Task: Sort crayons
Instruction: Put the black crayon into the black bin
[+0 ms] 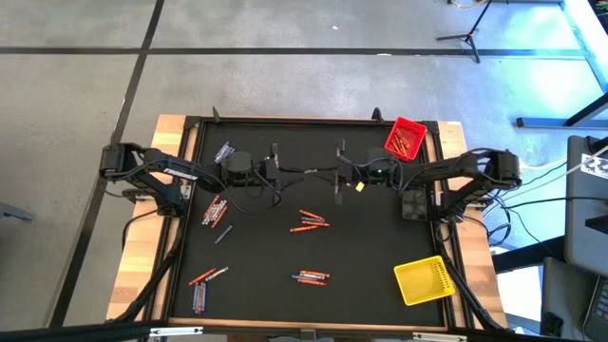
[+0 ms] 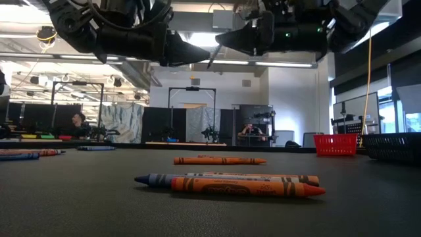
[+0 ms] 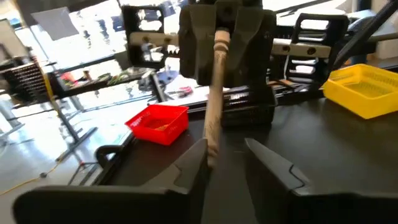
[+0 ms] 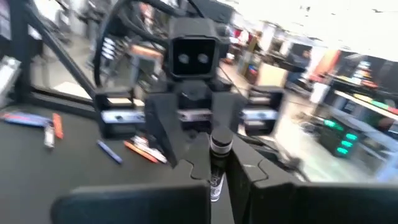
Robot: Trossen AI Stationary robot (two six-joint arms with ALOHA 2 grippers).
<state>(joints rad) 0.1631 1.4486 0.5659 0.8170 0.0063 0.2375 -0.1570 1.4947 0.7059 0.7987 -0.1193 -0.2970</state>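
High view shows both arms reaching in from the table's (image 1: pixel 370 237) sides, so that the left jaws and the right jaws face each other tip to tip over its far middle. One pale crayon (image 3: pixel 214 106) spans the short gap between them.

The right jaws are clamped together on one end of this crayon, and in the right wrist view its labelled end (image 4: pixel 219 146) is pinched between the two dark fingers (image 4: pixel 186 168). In the left wrist view the other end reaches down between the left jaws. They stand apart, with one finger (image 3: pixel 193 165) just beside the stick and the other finger (image 3: pixel 273 165) clear of it.

The loose crayons lie on the table below and nearer than the meeting jaws:
- A red-orange cluster (image 1: pixel 310 221) lies almost straight under the gap.
- A second small bunch (image 1: pixel 311 277) lies farther toward the near edge.
- A group (image 1: pixel 215 211) lies under the left arm.
- A few more (image 1: pixel 223 152) lie behind the left jaws.
- Another lot (image 1: pixel 202 283) lies at the near corner on the left jaws' side.

A red bin (image 1: pixel 406 139) with crayons in it stands just behind the right jaws. A yellow bin (image 1: pixel 424 280) stands well apart from them, at the near edge on the same side.

In the low view both pairs of jaws hang high above a blue and an orange crayon (image 2: pixel 247 189) lying side by side.
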